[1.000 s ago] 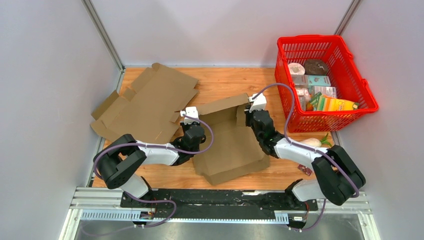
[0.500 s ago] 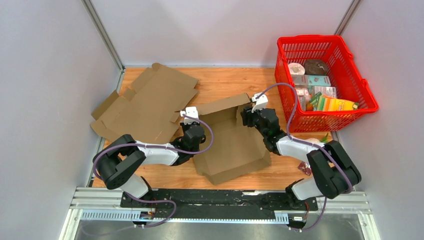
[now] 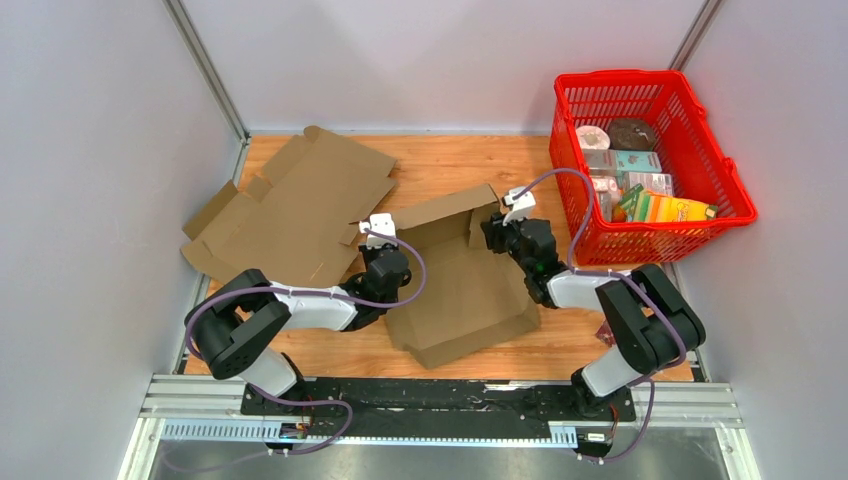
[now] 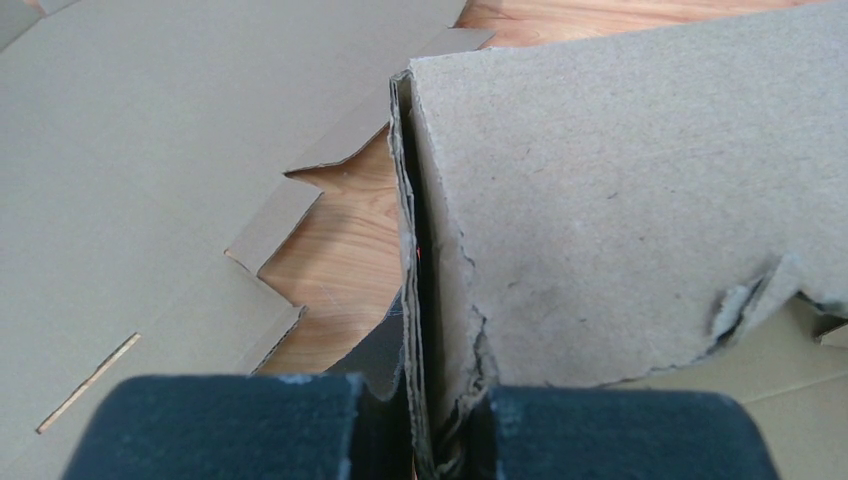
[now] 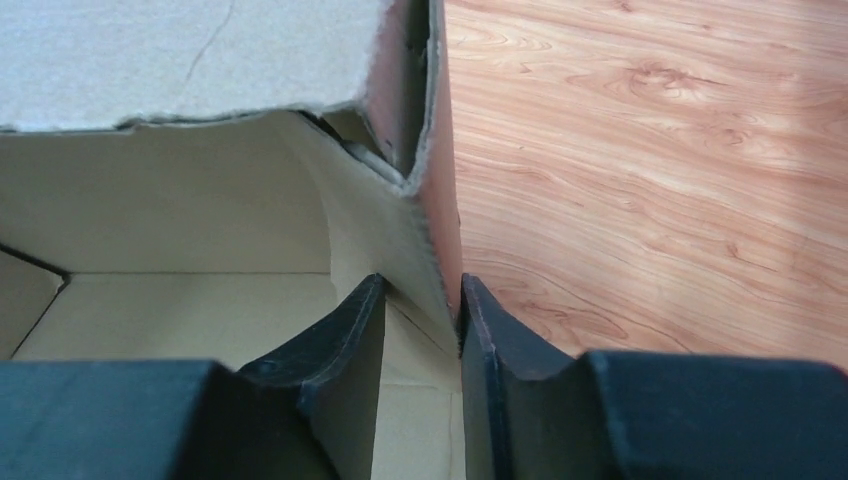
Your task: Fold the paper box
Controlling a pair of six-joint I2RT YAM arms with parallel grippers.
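The paper box (image 3: 460, 290) lies half folded at the table's middle, its back wall (image 3: 445, 207) raised. My left gripper (image 3: 385, 262) is at the box's left side. In the left wrist view it (image 4: 425, 385) is shut on the doubled left wall (image 4: 418, 250). My right gripper (image 3: 497, 232) is at the far right corner. In the right wrist view it (image 5: 420, 295) straddles the right wall (image 5: 428, 235). That wall touches the right finger (image 5: 480, 330), with a gap to the left finger (image 5: 355, 330), so this gripper is open.
A second, flat cardboard sheet (image 3: 290, 205) lies at the back left, close to the box's left wall. A red basket (image 3: 620, 76) full of groceries stands at the back right. Grey walls enclose the wooden table (image 3: 440, 165).
My right gripper has let its jaws part around the right wall, and its arm has swung in closer to the box. The left gripper has not moved.
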